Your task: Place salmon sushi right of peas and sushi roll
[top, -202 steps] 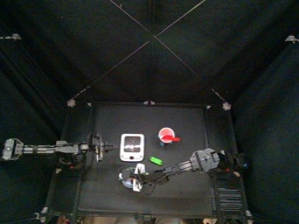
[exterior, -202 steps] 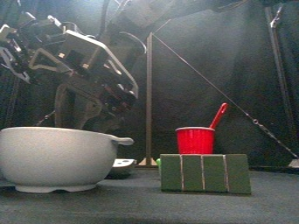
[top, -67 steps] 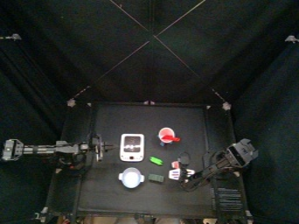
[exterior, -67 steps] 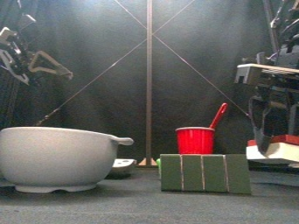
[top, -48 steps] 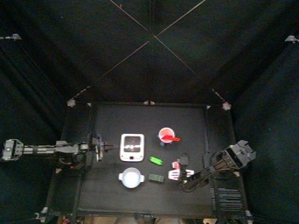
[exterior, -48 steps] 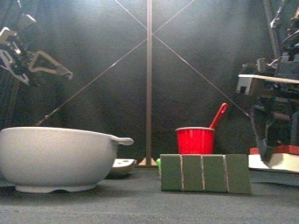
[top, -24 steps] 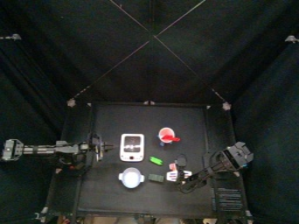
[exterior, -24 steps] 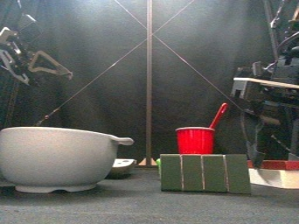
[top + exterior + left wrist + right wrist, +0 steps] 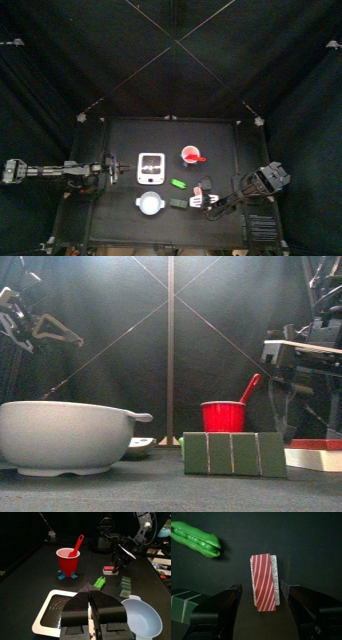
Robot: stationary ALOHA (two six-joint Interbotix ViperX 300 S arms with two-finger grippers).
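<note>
Pretty dim all round, black curtains eat the light. Front shot has a bright glow up top, bowl (image 9: 64, 436) lit softly. Wrist close-up's a bit blurry.

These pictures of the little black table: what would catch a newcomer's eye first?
Probably the red cup with a red spoon in it, standing at the table's back. Then the big white bowl, close to the front camera on the left. On the right, the right gripper hangs open over the red-striped salmon sushi, with the bright green peas nearby.
</note>
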